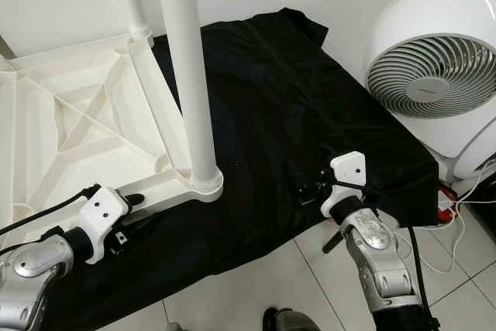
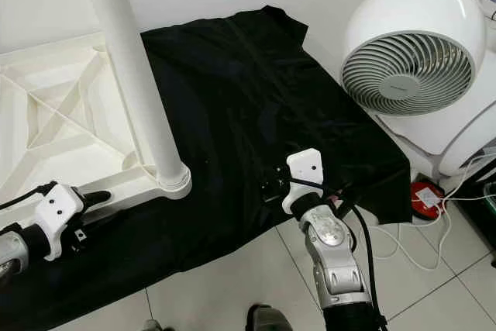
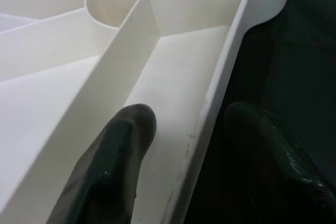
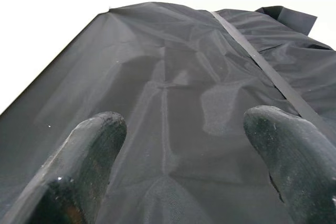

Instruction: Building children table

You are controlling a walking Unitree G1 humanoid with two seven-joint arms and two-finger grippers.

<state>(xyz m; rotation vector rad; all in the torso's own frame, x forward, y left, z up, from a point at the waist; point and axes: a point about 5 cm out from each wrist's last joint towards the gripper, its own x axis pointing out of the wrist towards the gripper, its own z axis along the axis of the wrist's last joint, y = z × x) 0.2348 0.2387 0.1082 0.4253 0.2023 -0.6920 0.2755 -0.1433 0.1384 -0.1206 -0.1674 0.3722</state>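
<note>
The white plastic children's table top lies upside down on a black cloth, its ribs facing up. One white leg stands in the corner socket of the top nearest the robot, and another leg stands in the far corner.

The left tool is at the near rim of the top, beside the near leg. Its fingers are spread wide — one inside the rim, one outside on the cloth — and not squeezing yet.

The right tool hovers over the bare cloth, well away from the top, spread wide and holding nothing.

A white fan stands past the cloth's far side from the top.

I think the legs are being put in. Next, the left tool likely needs to close on the rim to steady the top — gently, so it does not slide.
</note>
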